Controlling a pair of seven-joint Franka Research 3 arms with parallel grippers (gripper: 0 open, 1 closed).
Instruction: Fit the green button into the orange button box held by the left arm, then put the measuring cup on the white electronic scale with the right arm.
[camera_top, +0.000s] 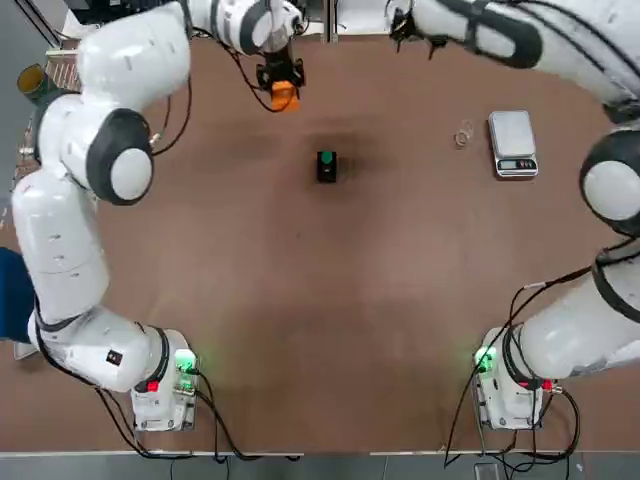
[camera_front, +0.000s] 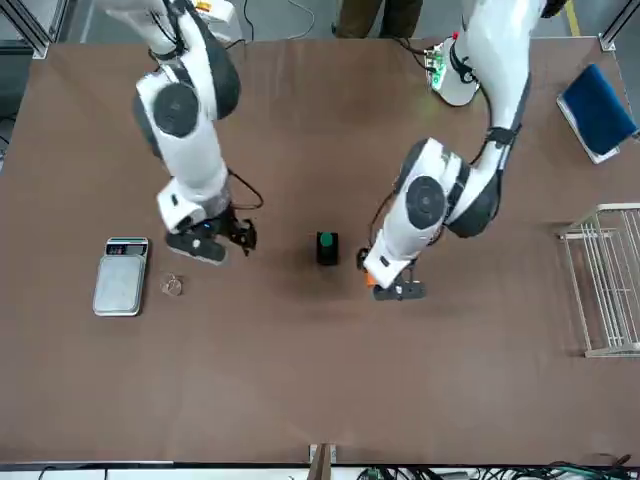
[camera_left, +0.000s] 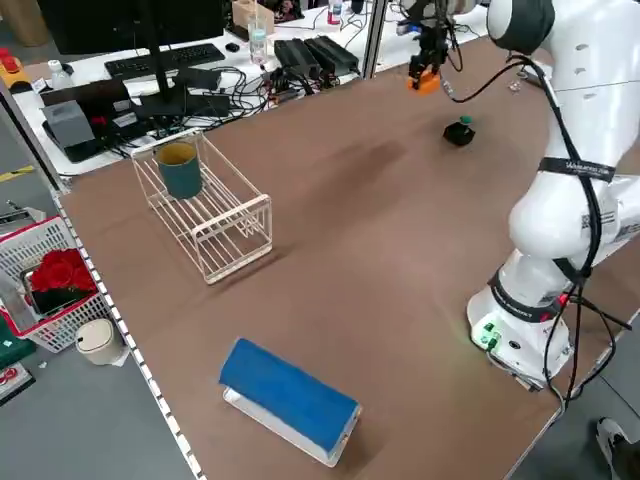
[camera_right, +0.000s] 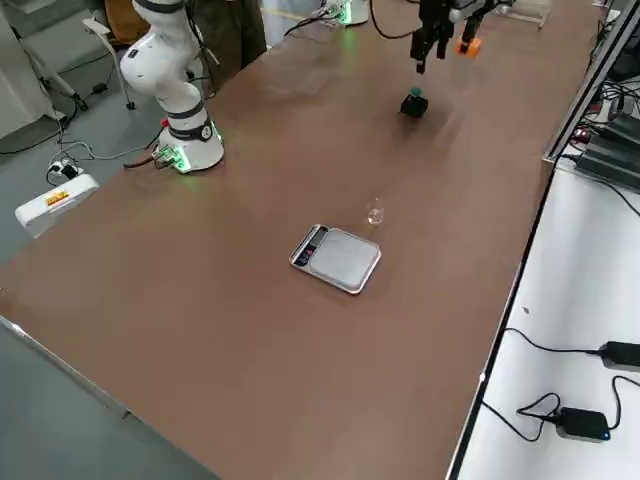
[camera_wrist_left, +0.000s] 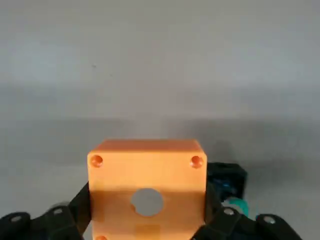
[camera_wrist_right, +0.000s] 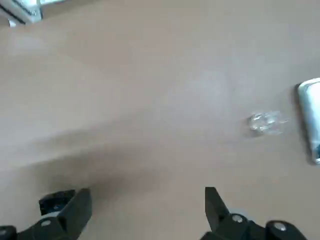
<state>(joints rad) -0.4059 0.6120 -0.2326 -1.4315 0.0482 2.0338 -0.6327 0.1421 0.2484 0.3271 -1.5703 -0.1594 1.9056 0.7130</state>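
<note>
- The orange button box (camera_top: 284, 96) is clamped in the left gripper (camera_top: 281, 84) above the far side of the table (camera_top: 320, 300); its round hole is seen empty.
- The right gripper (camera_front: 222, 240) is held wide and empty, between the green button (camera_top: 326, 160) and the measuring cup (camera_top: 463, 134).
- The button is left standing on a small black block at mid-table, not yet fitted.
- The cup is left just beside the white electronic scale (camera_top: 512, 142); both steps are judged undone.

In the top view, bare brown table (camera_top: 330, 300) fills the centre and bottom; only the green button (camera_top: 327, 165) on its black block interrupts the upper middle.
</note>
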